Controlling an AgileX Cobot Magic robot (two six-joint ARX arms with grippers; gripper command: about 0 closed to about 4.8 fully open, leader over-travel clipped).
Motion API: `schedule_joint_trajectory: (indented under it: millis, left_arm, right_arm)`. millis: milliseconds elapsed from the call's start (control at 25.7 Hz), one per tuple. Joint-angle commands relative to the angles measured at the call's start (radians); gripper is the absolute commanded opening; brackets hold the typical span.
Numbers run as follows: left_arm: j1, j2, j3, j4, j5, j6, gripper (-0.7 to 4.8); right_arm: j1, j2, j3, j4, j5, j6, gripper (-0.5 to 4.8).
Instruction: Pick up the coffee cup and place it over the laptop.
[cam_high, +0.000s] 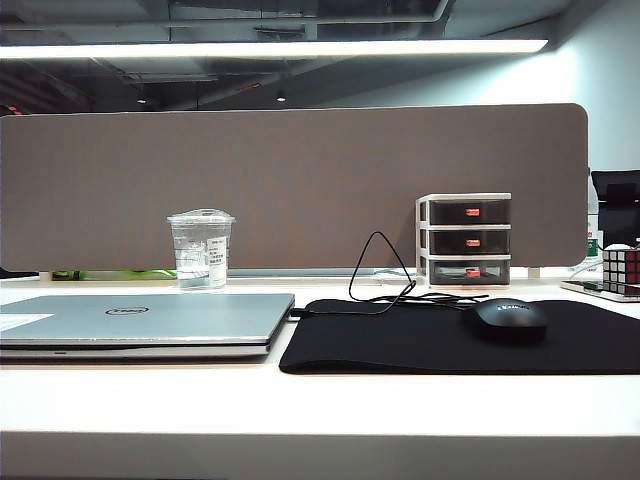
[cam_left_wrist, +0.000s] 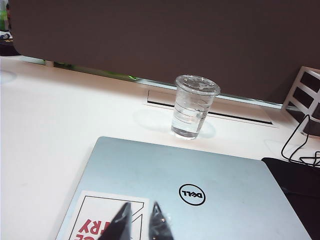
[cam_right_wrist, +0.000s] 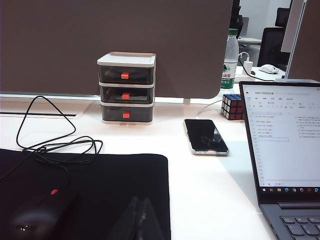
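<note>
Exterior view shows the cup (cam_high: 201, 248) upright on the worktop (cam_high: 320, 405), just behind the closed laptop (cam_high: 140, 322) and apart from it. A black mat (cam_high: 400, 345) with a mouse (cam_high: 509, 318) lies to the laptop's right, an organiser (cam_high: 464, 240) behind. The left gripper (cam_left_wrist: 141, 222) hovers over the laptop lid, jaws nearly together, empty. The right gripper (cam_right_wrist: 138, 220) hangs over the mat, jaws closed, empty.

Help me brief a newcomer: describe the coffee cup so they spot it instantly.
Find the closed silver laptop on the white desk. Just behind it, before the brown partition, stands the coffee cup: clear plastic, domed lid, small white label, unlike the opaque drawer organiser.
</note>
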Motion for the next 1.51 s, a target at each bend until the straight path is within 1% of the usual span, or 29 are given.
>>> schedule_joint_trajectory:
  millis: [39, 466, 544, 583, 738, 816, 971, 1049, 1126, 1243, 1321, 1437, 1476, 1515]
  left_arm:
    - [0.002, 0.001, 0.001, 0.006, 0.004, 0.001, 0.49]
    - [0.002, 0.001, 0.001, 0.007, 0.001, 0.002, 0.49]
    - [0.002, 0.001, 0.001, 0.011, 0.001, 0.016, 0.57]
    - [0.002, 0.001, 0.001, 0.025, 0.005, 0.008, 0.57]
    - [0.002, 0.001, 0.001, 0.069, 0.016, -0.075, 0.57]
    - [0.002, 0.001, 0.001, 0.097, 0.050, -0.079, 0.58]
    - [0.002, 0.005, 0.000, 0.116, 0.169, -0.078, 0.57]
    - [0.002, 0.014, -0.006, 0.107, 0.199, -0.087, 0.57]
    - [0.002, 0.047, -0.012, 0.089, 0.232, -0.132, 0.57]
    - [0.002, 0.100, -0.012, 0.097, 0.256, -0.138, 0.60]
    - [0.002, 0.148, -0.012, 0.128, 0.256, -0.138, 0.94]
    - [0.002, 0.256, -0.011, 0.256, 0.253, -0.143, 1.01]
    - [0.002, 0.315, -0.010, 0.326, 0.267, -0.145, 1.52]
    - [0.002, 0.341, -0.010, 0.357, 0.276, -0.143, 1.78]
  right_arm:
    - [0.000, -0.002, -0.006, 0.010, 0.005, 0.000, 0.03]
    - [0.000, -0.002, -0.006, 0.011, -0.004, 0.002, 0.03]
    - [0.000, -0.002, -0.006, 0.012, -0.068, 0.037, 0.04]
    - [0.000, -0.002, -0.006, 0.018, -0.149, 0.065, 0.03]
    - [0.000, -0.002, -0.006, 0.019, -0.291, 0.076, 0.03]
    - [0.001, -0.002, -0.006, 0.019, -0.339, 0.085, 0.03]
    - [0.001, -0.002, -0.006, 0.019, -0.408, 0.135, 0.03]
    - [0.001, -0.002, -0.006, 0.019, -0.424, 0.159, 0.03]
    - [0.002, -0.002, -0.006, 0.018, -0.437, 0.191, 0.03]
    - [0.002, -0.002, -0.006, 0.019, -0.468, 0.207, 0.03]
    - [0.002, -0.002, -0.006, 0.018, -0.480, 0.214, 0.03]
    - [0.004, -0.002, -0.006, 0.019, -0.494, 0.214, 0.03]
    - [0.014, -0.002, -0.006, 0.019, -0.493, 0.214, 0.03]
    - [0.021, -0.002, -0.006, 0.019, -0.493, 0.214, 0.03]
